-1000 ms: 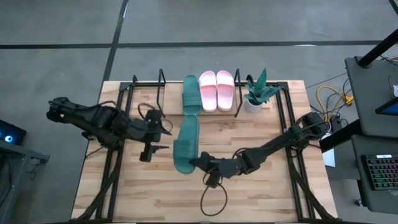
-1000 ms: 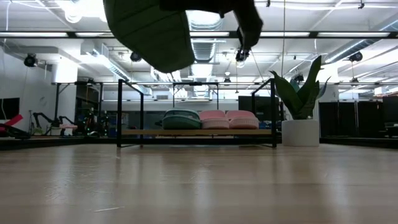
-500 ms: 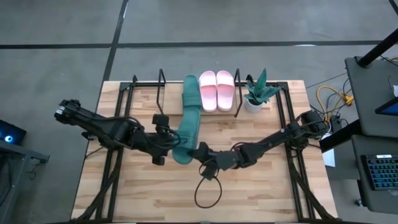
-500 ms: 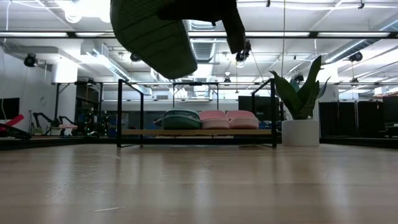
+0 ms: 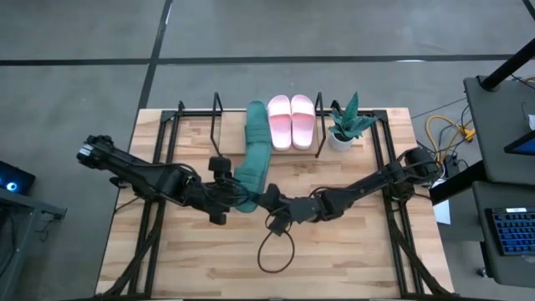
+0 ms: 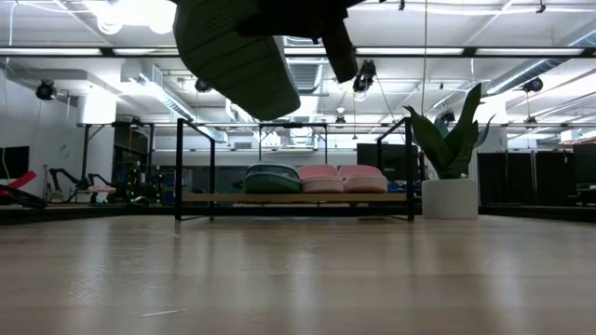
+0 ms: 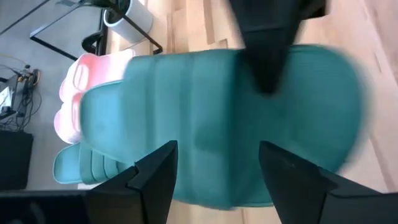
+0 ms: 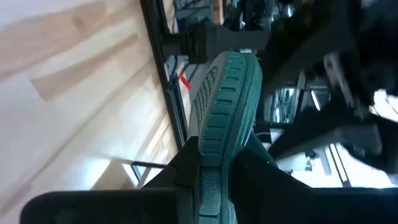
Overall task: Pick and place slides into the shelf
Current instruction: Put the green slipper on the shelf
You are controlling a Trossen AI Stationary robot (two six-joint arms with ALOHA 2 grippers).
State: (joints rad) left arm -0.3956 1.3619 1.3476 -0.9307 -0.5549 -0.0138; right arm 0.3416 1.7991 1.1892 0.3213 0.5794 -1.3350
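The last green slide (image 5: 252,177) is up off the table now, carried heel-first toward the shelf (image 5: 216,109), and over the past second it has been moved a little closer, still nearly in line with the green slide already racked (image 5: 256,123). Its toe end is pinched by the right gripper (image 5: 269,199), whose fingers are pressed tight on the sole's edge, as is shown plainly in the right wrist view, where the ribbed rim (image 8: 225,106) is clamped between them. The left gripper (image 5: 226,194) is now placed just beside the slide's near end, fingers spread wide with the green sole (image 7: 217,118) filling the gap ahead of them; no contact can be confirmed. Three places on the shelf are seen filled: the green one and, next to it, the pink pair (image 5: 291,121), with the potted plant (image 5: 344,125) standing just beyond the shelf's end. A handover or a two-handed steadying is judged likely, and the open slot left of the racked green slide is the evident target.
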